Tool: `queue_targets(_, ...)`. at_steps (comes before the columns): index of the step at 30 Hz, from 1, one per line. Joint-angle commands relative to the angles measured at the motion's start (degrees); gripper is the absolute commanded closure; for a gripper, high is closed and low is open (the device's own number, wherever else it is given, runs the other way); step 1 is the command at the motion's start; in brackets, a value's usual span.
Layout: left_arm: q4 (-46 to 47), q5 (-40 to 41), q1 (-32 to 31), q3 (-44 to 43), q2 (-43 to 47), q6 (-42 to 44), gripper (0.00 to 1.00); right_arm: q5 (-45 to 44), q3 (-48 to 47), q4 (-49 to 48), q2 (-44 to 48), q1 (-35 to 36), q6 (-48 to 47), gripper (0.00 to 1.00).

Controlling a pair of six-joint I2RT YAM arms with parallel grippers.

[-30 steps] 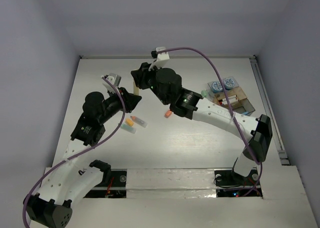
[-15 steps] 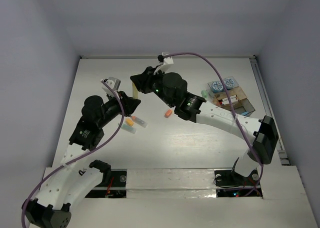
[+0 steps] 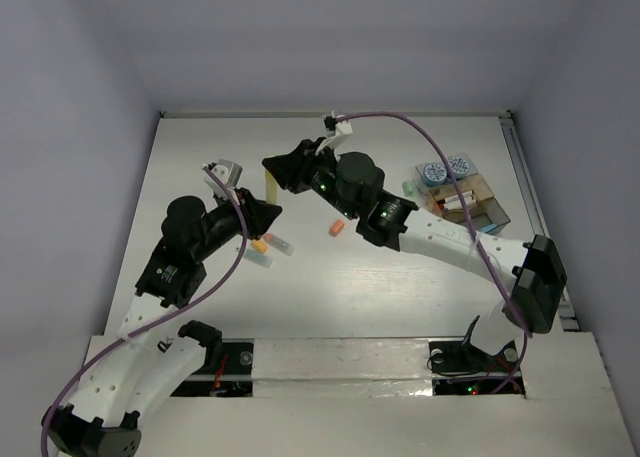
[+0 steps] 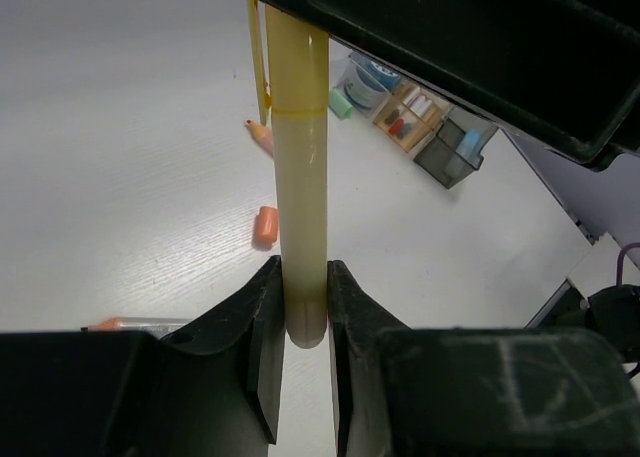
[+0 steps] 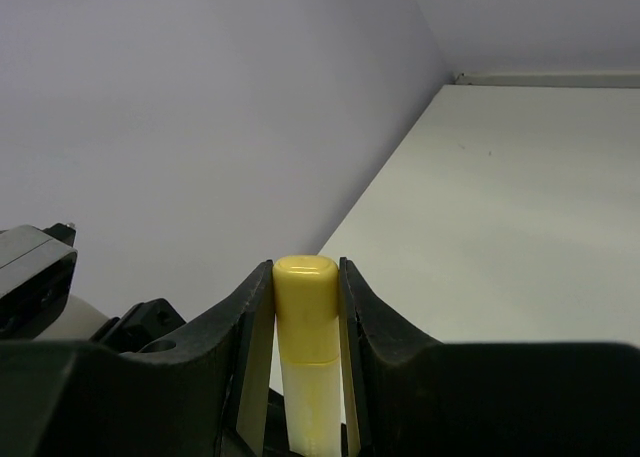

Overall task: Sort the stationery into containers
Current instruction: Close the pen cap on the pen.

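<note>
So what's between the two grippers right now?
One yellow marker, bridging them: the left gripper clamps one end in the left wrist view, and the right gripper clamps its capped end in the right wrist view.

We list: yellow marker (image 4: 303,177), off the table, ten o'clock; orange stub (image 3: 337,227) lying flat, centre; divided tray (image 3: 490,209), three o'clock.

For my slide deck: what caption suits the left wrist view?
Left pincer and right pincer each clamp one end of a yellow marker, tray beyond.
</note>
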State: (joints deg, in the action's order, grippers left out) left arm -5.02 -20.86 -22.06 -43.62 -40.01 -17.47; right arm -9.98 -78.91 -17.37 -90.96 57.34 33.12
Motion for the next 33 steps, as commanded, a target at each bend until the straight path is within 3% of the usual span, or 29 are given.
queue_targets(1,8.5,4.3,0.4,-2.0,-0.1,0.2,1.0,7.0,3.1,5.8,1.1,2.5,2.1,1.0)
queue_targets(21,7.8,8.4,0.9,-6.5,-2.6,0.0,1.0,0.8,27.7,2.1,1.2,13.8,15.5,1.0)
queue_targets(33,11.6,4.9,0.9,-9.1,-6.0,-3.4,1.0,3.3,28.7,-0.4,1.0,15.8,17.2,1.0)
